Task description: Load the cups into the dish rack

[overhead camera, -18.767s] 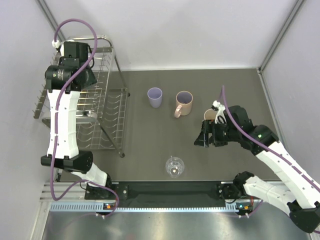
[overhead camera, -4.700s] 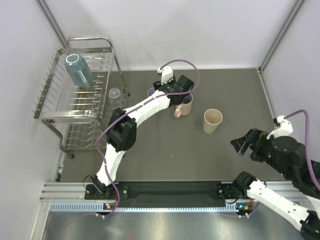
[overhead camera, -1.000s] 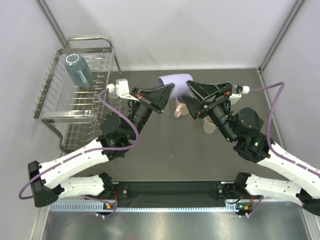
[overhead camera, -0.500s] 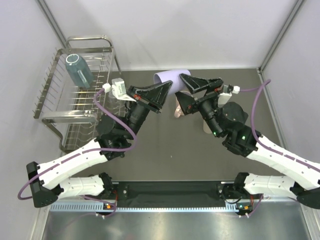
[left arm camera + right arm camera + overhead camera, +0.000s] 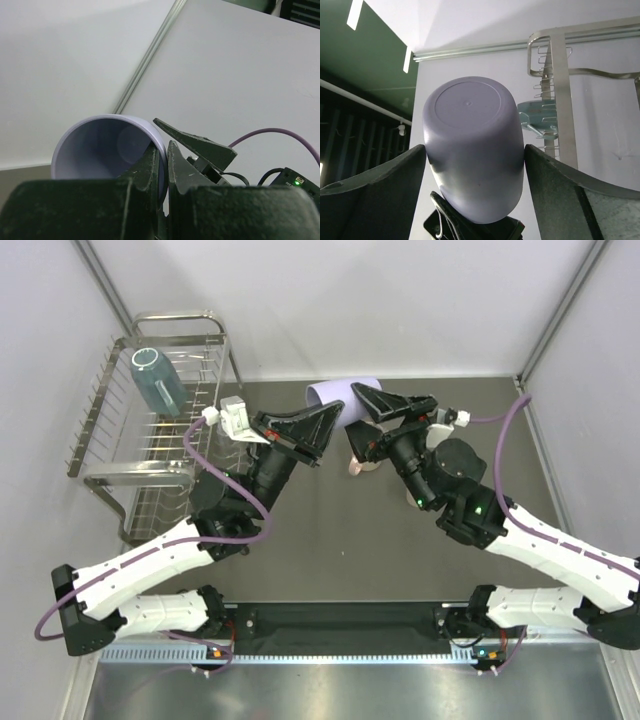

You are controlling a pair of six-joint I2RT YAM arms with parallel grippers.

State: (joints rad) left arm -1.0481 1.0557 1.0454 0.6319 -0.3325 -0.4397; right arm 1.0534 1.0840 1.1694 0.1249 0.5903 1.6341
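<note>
The lavender tumbler (image 5: 335,393) hangs on its side above the table's far middle. My left gripper (image 5: 336,418) is shut on its rim (image 5: 159,145), one finger inside the cup and one outside. My right gripper (image 5: 368,416) reaches in from the right, jaws open around the tumbler's body (image 5: 472,150). Its left finger (image 5: 395,185) lies against the wall; a thin gap shows at its right finger (image 5: 565,190). The dish rack (image 5: 110,472) stands at the left with a teal-blue cup (image 5: 155,380) in it. The pink mug (image 5: 357,464) peeks out below the grippers.
Both arms cross the middle of the table and hide what stands under them. In the right wrist view the rack's chrome frame (image 5: 555,75) and the teal-blue cup (image 5: 537,117) lie behind the tumbler. Walls close the table at the back and sides.
My right gripper has moved left onto the lavender tumbler, and its jaws are open around the body. The left gripper has moved right and closed on the rim.
</note>
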